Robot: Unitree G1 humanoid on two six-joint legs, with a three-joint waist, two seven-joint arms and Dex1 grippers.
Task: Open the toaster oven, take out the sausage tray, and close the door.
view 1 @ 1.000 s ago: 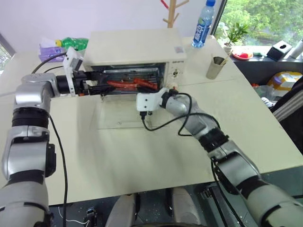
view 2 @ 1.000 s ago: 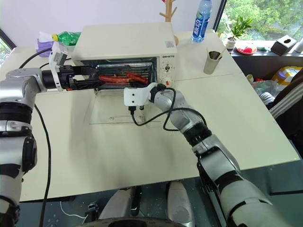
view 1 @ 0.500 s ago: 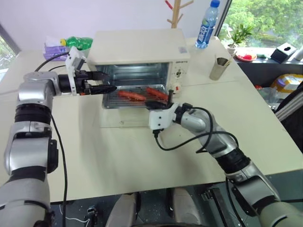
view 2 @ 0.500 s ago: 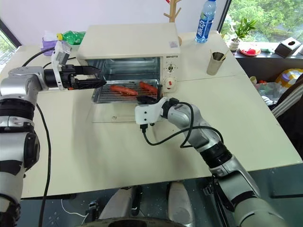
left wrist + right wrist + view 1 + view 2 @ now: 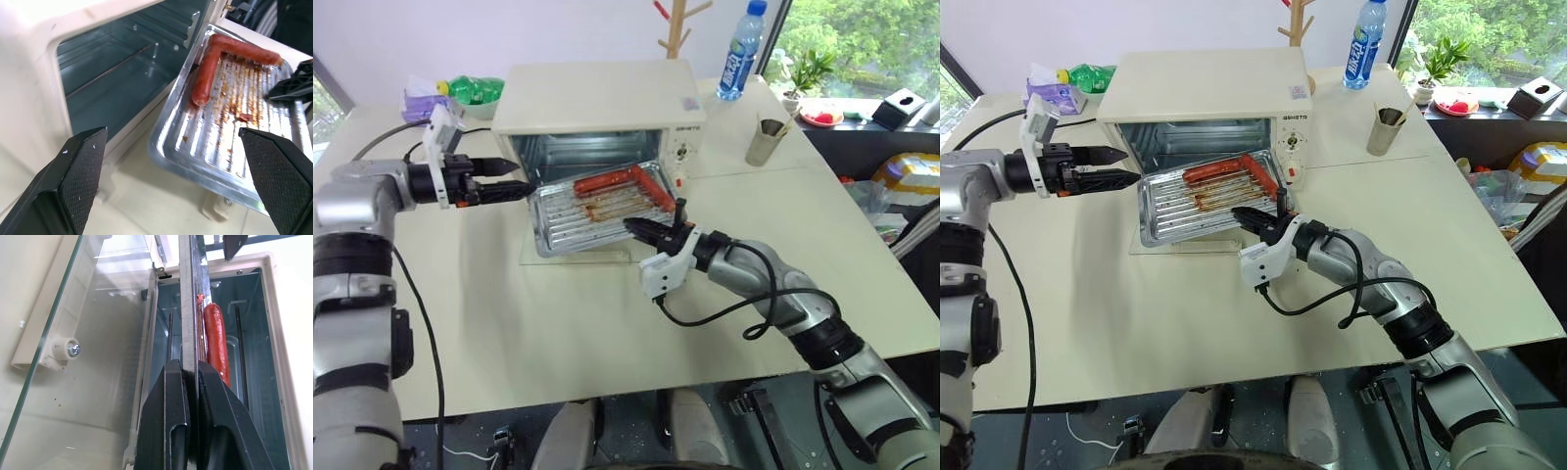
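Left eye view shows the toaster oven [image 5: 603, 116] standing on the pale table [image 5: 607, 323] with its glass door [image 5: 578, 257] lying flat open in front of it. The sausage tray [image 5: 597, 206] is outside the oven mouth, held above the open door and tilted, its far edge just in front of the opening. Two red sausages [image 5: 625, 180] lie near the tray's far edge, meeting in a corner shape, and brown greasy marks run over the ribbed base.

The right arm reaches in from the lower right, elbow bent, forearm angled toward the oven, with a black cable looping under the wrist. The right gripper [image 5: 651, 230] points roughly level toward the oven and is pinched tight on the tray's near rim; in the right wrist view the two black fingers [image 5: 172, 421] press on either side of the thin metal edge, with a sausage and the oven cavity visible beyond.

The left arm stretches in from the left, forearm nearly level, pointing rightward toward the oven. The left gripper [image 5: 505, 190] hovers just beside the oven's left front corner, near the tray's left end but not touching it. Its fingers are spread wide: in the left wrist view the two textured pads [image 5: 80, 171] stand far apart with the oven opening and the tray seen between them, nothing held.

To the right of the oven stand a water bottle [image 5: 741, 51] and a metal cup [image 5: 764, 140], and a green bottle [image 5: 470, 88] lies to its left.
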